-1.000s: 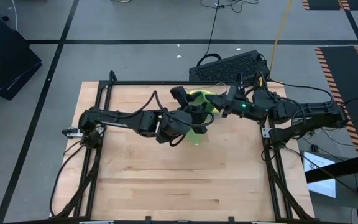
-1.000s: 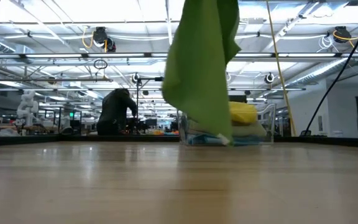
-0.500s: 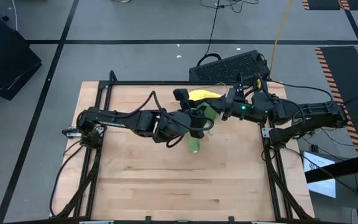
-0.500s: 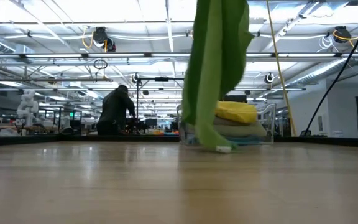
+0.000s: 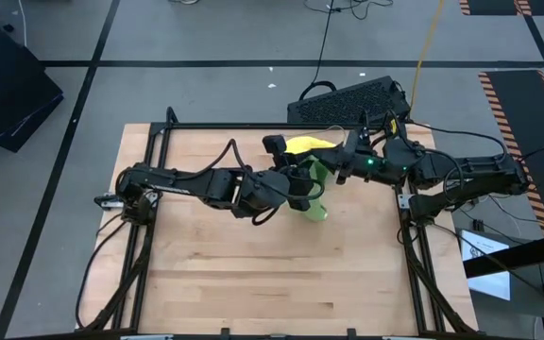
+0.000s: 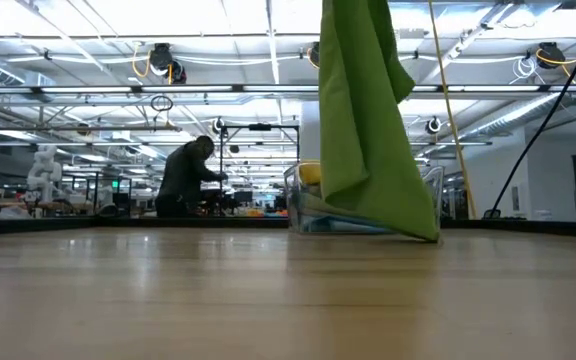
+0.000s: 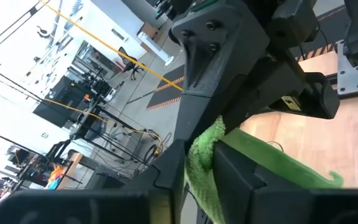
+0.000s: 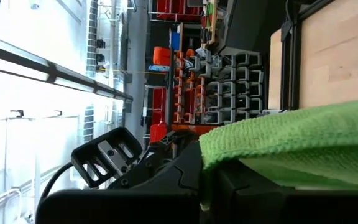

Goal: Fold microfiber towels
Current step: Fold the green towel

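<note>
Toward one o'clock from the middle of the pale wooden table point(image 5: 253, 274), seen from above, both dark arms meet over one soft bright green microfiber towel point(image 5: 315, 192). The left gripper point(image 5: 302, 181), reaching in from nine o'clock, has its two dark fingers point(image 7: 235, 174) partly open around a bunched upper edge of that towel; the left wrist view shows the green pile lying between them. The right gripper point(image 5: 341, 166), coming from three o'clock, sits just beside the left one, its fingers point(image 8: 185, 180) pressed together with a fold of the same green cloth pinched between them, as the right wrist view shows.

The bright green towel hangs off the two grippers and drapes downward. In the low view it falls as a long sheet point(image 6: 368, 120) from the top of the picture, widening toward five o'clock, where its lowest corner reaches the tabletop or nearly so; whether it touches cannot be told.

Behind the hanging cloth, at the table's far edge, stands a clear plastic bin point(image 6: 303, 205). A yellow microfiber towel point(image 5: 304, 144) lies on top of its contents, at about twelve o'clock from the left gripper.

Beyond the table, a black box with a mesh top point(image 5: 348, 100) rests on the grey floor at one o'clock. A person point(image 6: 186, 178) in dark clothing bends over a bench far back in the room.
</note>
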`<state>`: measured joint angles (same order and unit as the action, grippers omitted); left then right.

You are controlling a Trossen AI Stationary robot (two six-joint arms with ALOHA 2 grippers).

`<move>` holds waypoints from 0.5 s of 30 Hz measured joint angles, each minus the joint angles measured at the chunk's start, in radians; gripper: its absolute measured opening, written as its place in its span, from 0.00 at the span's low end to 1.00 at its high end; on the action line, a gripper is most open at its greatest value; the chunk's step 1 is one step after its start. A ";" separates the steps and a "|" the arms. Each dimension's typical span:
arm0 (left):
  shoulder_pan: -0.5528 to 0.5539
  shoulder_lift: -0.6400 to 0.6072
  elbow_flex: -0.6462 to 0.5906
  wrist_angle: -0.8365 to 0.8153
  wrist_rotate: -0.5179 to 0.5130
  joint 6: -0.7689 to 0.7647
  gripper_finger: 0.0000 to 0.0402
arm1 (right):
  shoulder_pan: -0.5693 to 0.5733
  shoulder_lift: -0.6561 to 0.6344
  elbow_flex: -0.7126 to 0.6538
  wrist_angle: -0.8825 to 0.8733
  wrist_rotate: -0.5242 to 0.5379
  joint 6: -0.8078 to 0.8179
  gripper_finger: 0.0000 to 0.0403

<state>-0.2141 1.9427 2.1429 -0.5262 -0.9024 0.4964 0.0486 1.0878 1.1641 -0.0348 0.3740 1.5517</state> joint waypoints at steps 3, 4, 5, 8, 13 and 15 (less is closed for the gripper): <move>-0.008 0.000 0.000 0.001 0.002 0.003 0.24 | -0.001 0.000 0.000 0.001 0.006 0.007 0.02; -0.014 0.000 0.000 0.001 0.015 0.012 0.26 | -0.002 0.000 0.000 0.008 0.018 0.008 0.02; -0.021 0.002 0.000 0.001 0.017 0.030 0.27 | -0.003 0.000 0.000 0.009 0.019 0.008 0.02; -0.040 0.004 0.000 0.011 0.018 0.107 0.28 | -0.004 0.000 0.000 0.008 0.024 0.012 0.02; -0.041 0.003 0.000 0.014 -0.014 0.076 0.28 | -0.007 0.000 0.000 0.010 0.019 0.015 0.02; -0.032 0.003 0.000 0.013 -0.034 0.051 0.28 | -0.007 0.000 0.000 0.009 0.019 0.015 0.02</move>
<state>-0.2464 1.9461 2.1426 -0.5129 -0.9360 0.5472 0.0418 1.0878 1.1645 -0.0254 0.3930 1.5669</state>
